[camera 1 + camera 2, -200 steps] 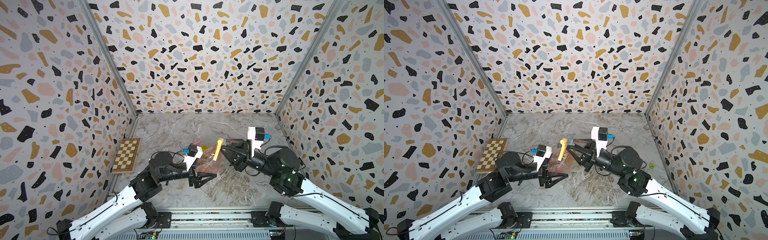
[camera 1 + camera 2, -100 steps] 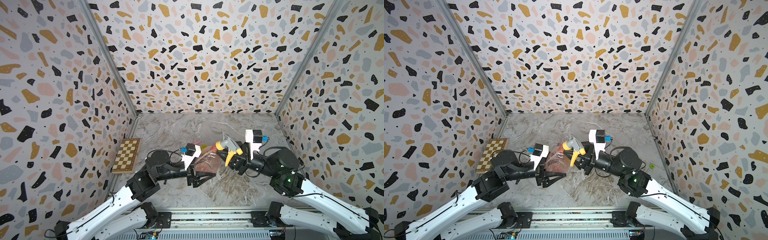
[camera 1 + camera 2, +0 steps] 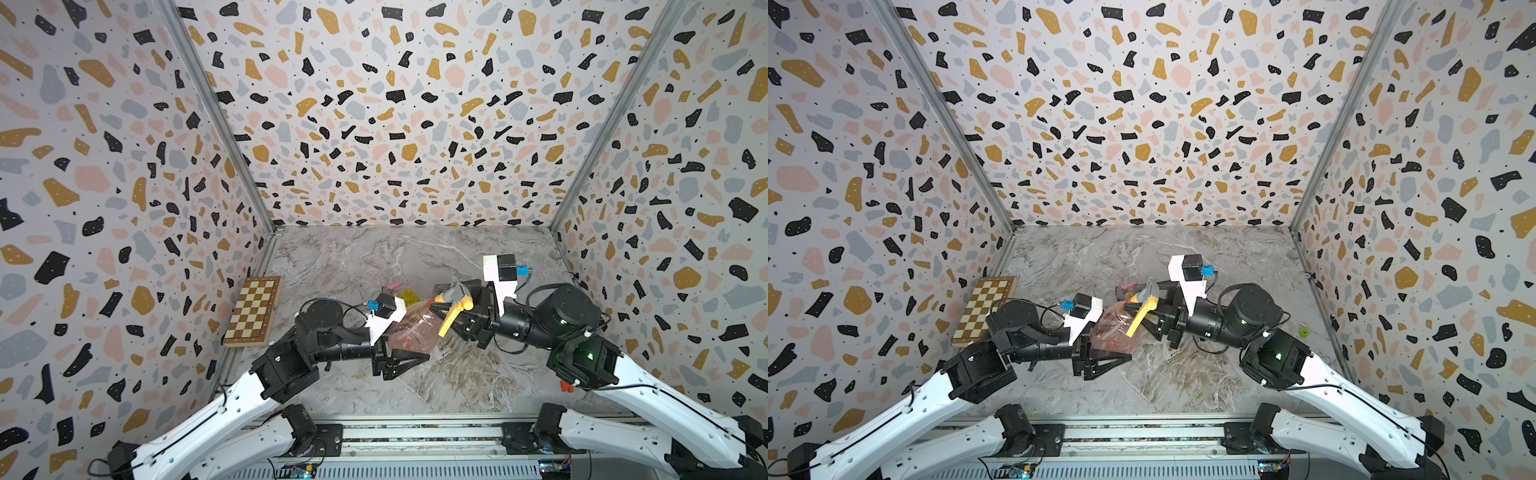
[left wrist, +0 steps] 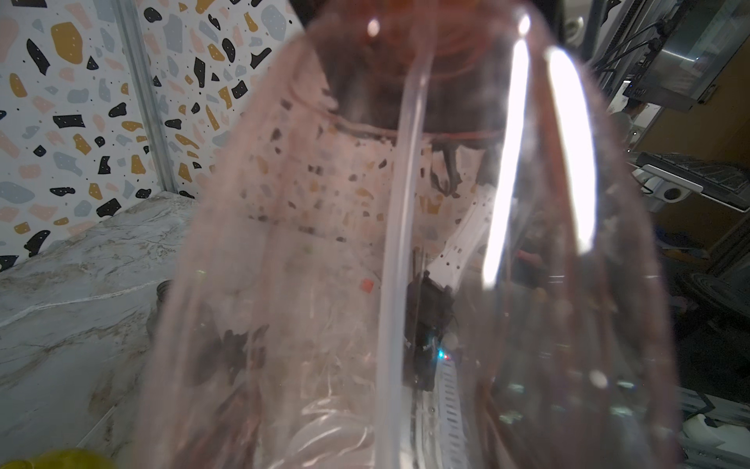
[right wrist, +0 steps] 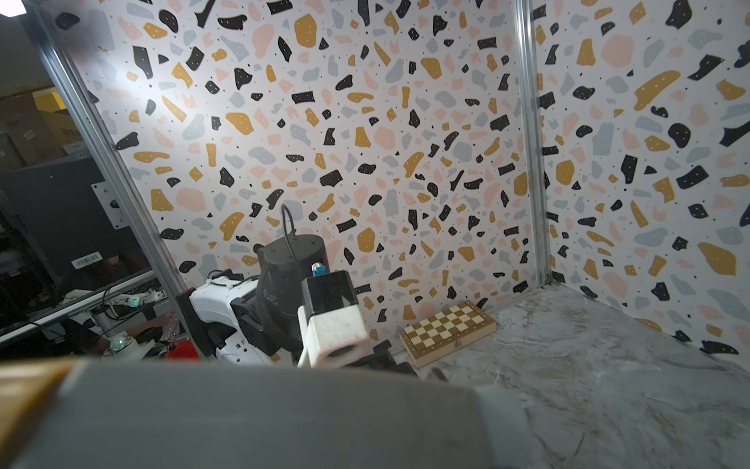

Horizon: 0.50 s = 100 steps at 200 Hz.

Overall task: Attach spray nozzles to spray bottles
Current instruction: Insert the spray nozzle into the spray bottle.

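Pink bottle (image 3: 411, 332): held off the table and tilted, its neck leaning up toward the right arm. In the left wrist view its translucent wall (image 4: 284, 264) fills most of the picture.
Grey nozzle with the orange trigger (image 3: 455, 296): sits at the pink bottle's neck, with the trigger hanging down alongside the bottle's shoulder. Whether it is screwed tight cannot be told. In the right wrist view it is a blurred grey mass (image 5: 264, 414) along the near edge.
Dip tube (image 4: 399, 243): runs straight down inside the pink bottle.
Left gripper (image 3: 405, 357): clamped on the pink bottle low on its belly.
Right gripper (image 3: 457, 318): its jaws stand on either side of the nozzle head. Whether they press on it or stand clear cannot be told.
Yellow bottle (image 3: 409, 296): on the table just behind the pink bottle, partly hidden by the left wrist camera.
Pink-trigger nozzle (image 3: 390, 286): only a pink tip shows, just beside the yellow bottle on the far side.
Table (image 3: 374, 257): grey marbled top.
Chessboard (image 3: 253, 311): folded shut, lying flat against the left wall, well apart from the bottles.
Small green object (image 3: 1304, 331): on the table near the right wall; too small to name.
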Motion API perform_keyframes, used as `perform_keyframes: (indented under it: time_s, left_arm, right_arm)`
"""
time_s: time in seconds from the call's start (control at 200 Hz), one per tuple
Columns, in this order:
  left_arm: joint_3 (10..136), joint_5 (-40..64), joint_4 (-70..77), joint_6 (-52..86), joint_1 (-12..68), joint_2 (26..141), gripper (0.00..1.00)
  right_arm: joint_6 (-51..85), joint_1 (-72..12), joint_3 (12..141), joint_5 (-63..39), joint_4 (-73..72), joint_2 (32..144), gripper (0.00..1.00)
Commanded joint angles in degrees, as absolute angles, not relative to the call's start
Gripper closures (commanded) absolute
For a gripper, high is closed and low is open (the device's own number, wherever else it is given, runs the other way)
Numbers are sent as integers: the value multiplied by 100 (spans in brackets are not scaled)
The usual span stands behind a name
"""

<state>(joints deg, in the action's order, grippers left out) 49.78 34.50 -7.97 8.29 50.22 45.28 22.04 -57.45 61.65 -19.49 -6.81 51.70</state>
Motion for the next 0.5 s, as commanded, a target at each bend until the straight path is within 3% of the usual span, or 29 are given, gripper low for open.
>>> perform_keyframes:
  time_s: [0.0, 0.496]
  left_arm:
    - [5263, 3615, -792, 649, 5019, 4484, 100]
    - [5190, 3726, -466, 774, 5019, 4566, 100]
  right_arm:
    - [2157, -5774, 6500, -2057, -437, 5253, 53]
    - [2381, -5914, 6319, -2084, -1097, 5337, 56]
